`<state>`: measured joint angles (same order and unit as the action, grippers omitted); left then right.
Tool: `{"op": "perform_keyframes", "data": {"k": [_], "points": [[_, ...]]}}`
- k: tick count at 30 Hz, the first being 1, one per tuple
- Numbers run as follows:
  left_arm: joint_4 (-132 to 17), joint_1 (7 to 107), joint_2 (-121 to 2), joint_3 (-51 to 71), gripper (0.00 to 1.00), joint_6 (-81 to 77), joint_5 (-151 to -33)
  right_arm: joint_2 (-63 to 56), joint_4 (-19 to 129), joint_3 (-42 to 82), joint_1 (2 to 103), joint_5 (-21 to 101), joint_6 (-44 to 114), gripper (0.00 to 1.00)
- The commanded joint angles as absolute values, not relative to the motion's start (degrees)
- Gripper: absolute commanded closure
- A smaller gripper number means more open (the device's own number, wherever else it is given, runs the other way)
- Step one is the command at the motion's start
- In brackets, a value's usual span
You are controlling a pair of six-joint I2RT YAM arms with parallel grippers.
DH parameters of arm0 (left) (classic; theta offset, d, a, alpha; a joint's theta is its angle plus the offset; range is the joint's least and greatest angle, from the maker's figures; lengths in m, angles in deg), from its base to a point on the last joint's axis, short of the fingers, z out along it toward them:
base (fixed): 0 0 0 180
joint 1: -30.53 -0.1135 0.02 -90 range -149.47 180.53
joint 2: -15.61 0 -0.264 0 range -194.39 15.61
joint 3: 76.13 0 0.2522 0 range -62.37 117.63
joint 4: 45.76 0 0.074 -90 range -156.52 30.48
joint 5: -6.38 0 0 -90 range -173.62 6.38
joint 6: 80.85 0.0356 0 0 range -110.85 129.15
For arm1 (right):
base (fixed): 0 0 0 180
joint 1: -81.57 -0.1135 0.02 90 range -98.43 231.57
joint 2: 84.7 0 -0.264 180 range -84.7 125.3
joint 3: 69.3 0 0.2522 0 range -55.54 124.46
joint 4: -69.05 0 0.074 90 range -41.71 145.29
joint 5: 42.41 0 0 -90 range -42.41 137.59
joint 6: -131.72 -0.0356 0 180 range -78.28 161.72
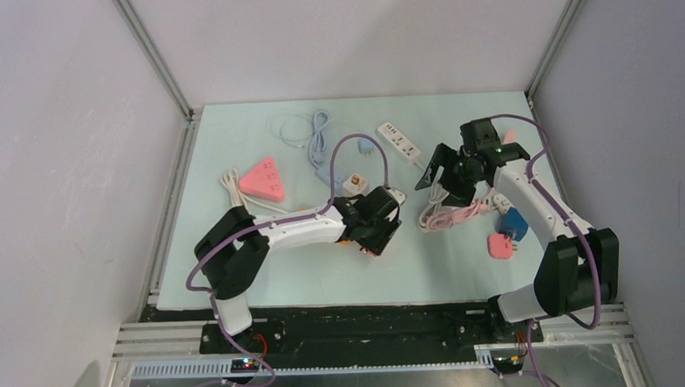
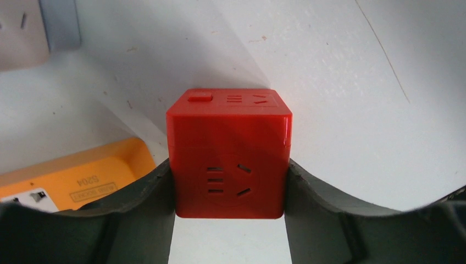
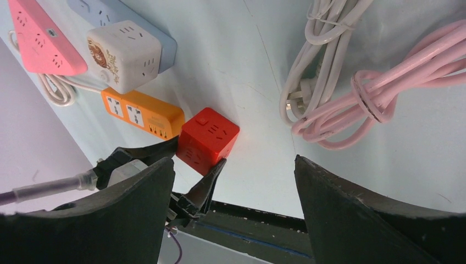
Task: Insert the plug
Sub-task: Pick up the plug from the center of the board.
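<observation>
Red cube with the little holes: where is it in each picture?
Top view: the red cube is mostly hidden under the left claw, just below the picture's middle.
Left wrist view: dead centre, squeezed between the claw's two fingers.
Right wrist view: lower left of the middle, pinched by that same claw.
Landmark: the orange power strip lies right beside it in both wrist views.
</observation>
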<state>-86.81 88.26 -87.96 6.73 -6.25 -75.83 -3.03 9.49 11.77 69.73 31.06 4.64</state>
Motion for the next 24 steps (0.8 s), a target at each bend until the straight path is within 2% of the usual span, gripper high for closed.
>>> {"op": "perform_keyframes", "data": {"k": [1,3,5,11,15,18,24], "points": [[-83.78,88.47,-86.68,8.33,0.70,-4.00,-76.96,-6.57,9.60,11.78,70.64,29.71,4.39,0.16],[-83.85,88.45,-85.44,8.89,0.95,-2.90,-76.43,-7.10,10.04,11.79,71.11,28.89,4.44,0.16],[-83.86,88.48,-83.98,9.72,0.99,-1.34,-76.49,-7.68,10.52,11.78,71.57,27.71,4.58,0.17],[-83.84,88.49,-79.45,13.45,1.00,3.41,-77.27,-10.62,15.73,11.85,72.18,20.98,6.66,0.19],[-83.78,88.45,-76.09,15.73,1.00,6.97,-77.26,-13.48,19.59,13.20,72.97,16.08,6.76,0.15],[-84.28,88.45,-72.60,18.27,1.00,11.68,-76.36,-14.63,21.04,17.25,73.57,13.63,6.81,0.11],[-84.27,88.27,-67.79,23.28,1.00,17.48,-69.75,-12.59,24.78,27.49,73.79,11.25,4.89,0.09]]}}
